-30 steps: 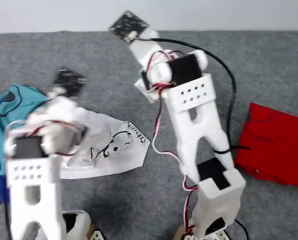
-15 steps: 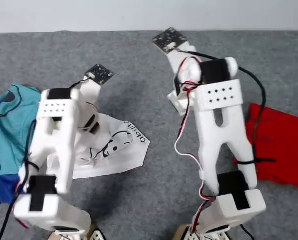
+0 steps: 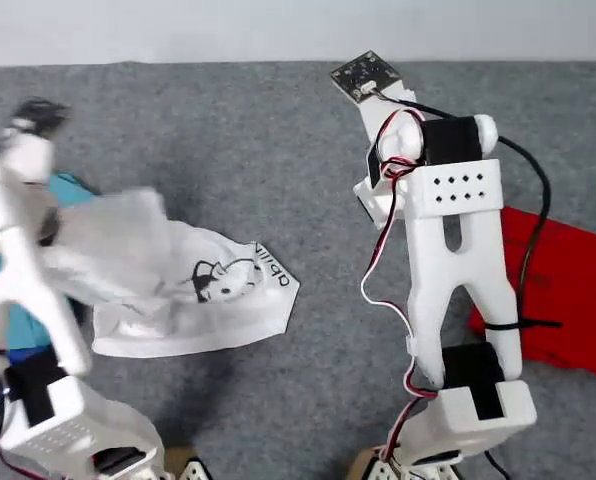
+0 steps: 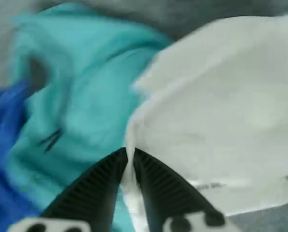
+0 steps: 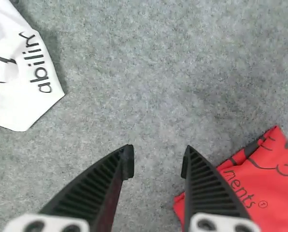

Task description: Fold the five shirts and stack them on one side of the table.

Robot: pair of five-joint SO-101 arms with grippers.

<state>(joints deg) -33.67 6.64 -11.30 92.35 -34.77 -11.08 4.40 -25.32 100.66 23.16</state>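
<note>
- The step in hand looks like the fold of the white shirt (image 3: 193, 300). The left gripper (image 4: 129, 157) has its jaws pressed together on a pinch of the shirt's edge, with only thin cloth between them
- The white shirt lies left of middle on the grey table (image 3: 278, 130). Its printed part is flat, and the side nearest the teal shirt (image 4: 81, 96) is raised off the surface
- The teal shirt sits just beside the white one at the table's left edge, with a blue shirt (image 4: 4, 145) against its far side
- The right gripper (image 5: 156, 162) hangs over bare table between the white shirt and the red shirt (image 3: 568, 290). Its jaws are moderately parted and hold nothing
- The red shirt lies flat at the right side, well apart from the others, and it seems already folded
- The next move probably calls for letting the pinched edge go at the left, near the teal shirt, leaving the printed part uncovered. The whole shirt could drag along unless its flat side stays put
- The left arm is smeared in the high view, so how high the cloth is lifted is hard to judge
- The teal and blue shirts are cut off at the picture's edge, and whether they are folded cannot be told
- The right arm covers part of the table beneath it, and the red shirt's far corner runs out of frame
</note>
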